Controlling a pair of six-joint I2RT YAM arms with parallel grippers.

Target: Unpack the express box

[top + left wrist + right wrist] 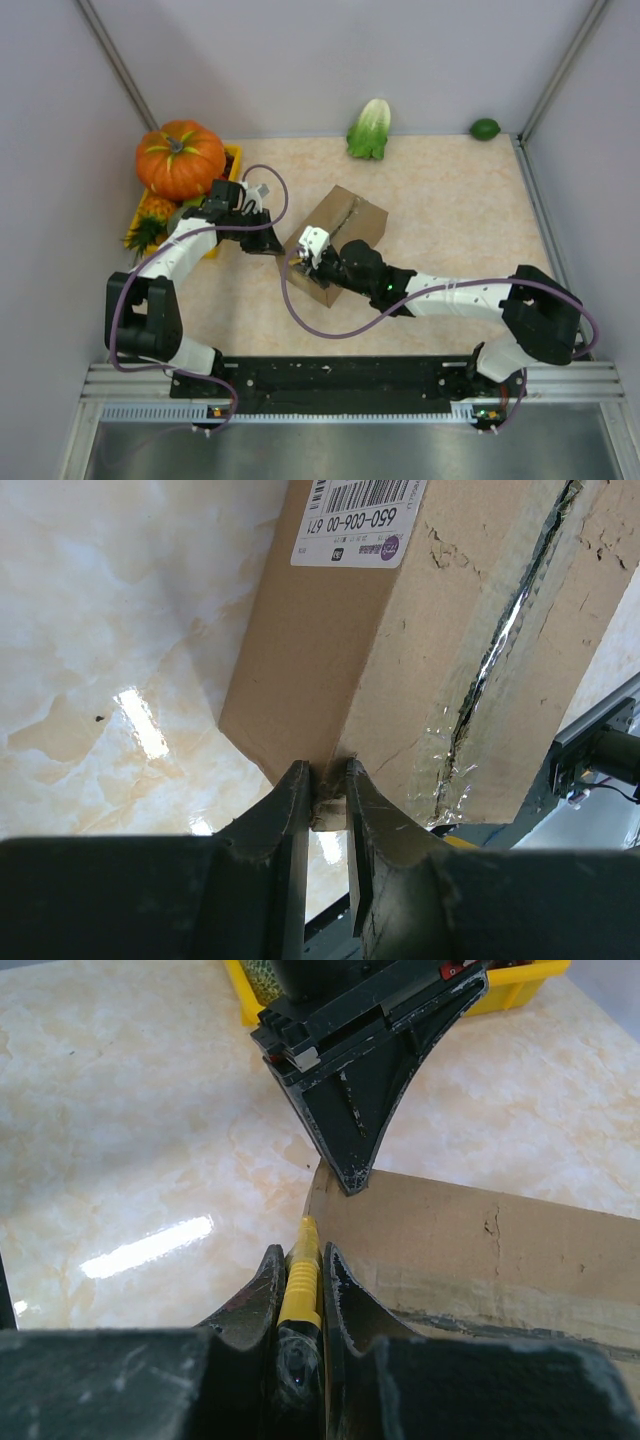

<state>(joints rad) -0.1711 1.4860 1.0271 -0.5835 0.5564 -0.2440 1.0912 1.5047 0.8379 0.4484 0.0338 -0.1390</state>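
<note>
The express box is a brown cardboard box lying askew mid-table with its flaps closed. Its taped seam and white label show in the left wrist view. My left gripper is shut on the box's left corner, and the pinch shows between its tips. My right gripper is shut on a yellow-handled tool. The tool is at the near end of the box's taped seam. The left gripper's finger sits on the box's left corner.
An orange pumpkin rests on a yellow tray at the back left, with a pineapple beside it. A green leafy cabbage and a lime lie at the back wall. Walls enclose three sides.
</note>
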